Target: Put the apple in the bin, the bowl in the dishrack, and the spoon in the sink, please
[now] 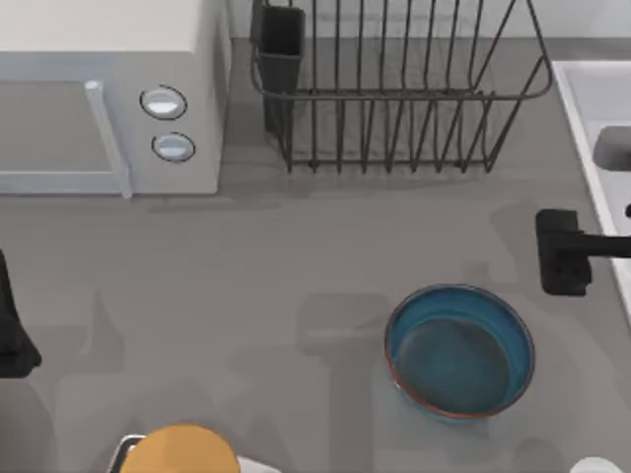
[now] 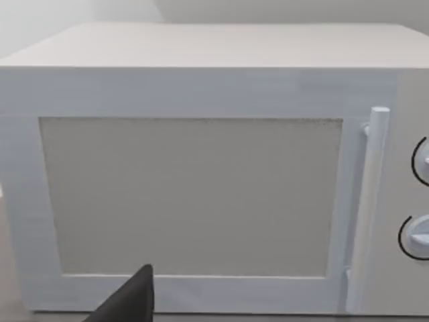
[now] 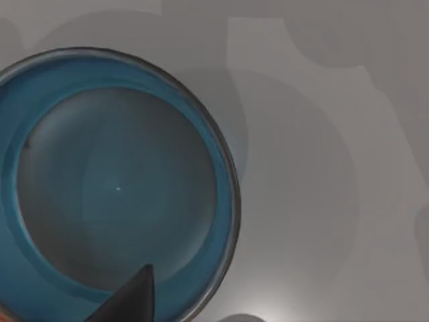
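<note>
The blue bowl with its reddish-brown rim stands upright and empty on the grey table, right of centre; the right wrist view looks straight down into the bowl. My right gripper hovers just beyond the bowl's far right side, between it and the sink at the right edge. The dark wire dishrack stands at the back, with its cutlery cup at the left corner. My left gripper is parked at the left edge. The apple, the spoon and the bin are out of view.
A white microwave with two round knobs takes up the back left, and the left wrist camera faces the microwave door close up. An orange-yellow round thing sits at the front edge. A small white object peeks in at the front right.
</note>
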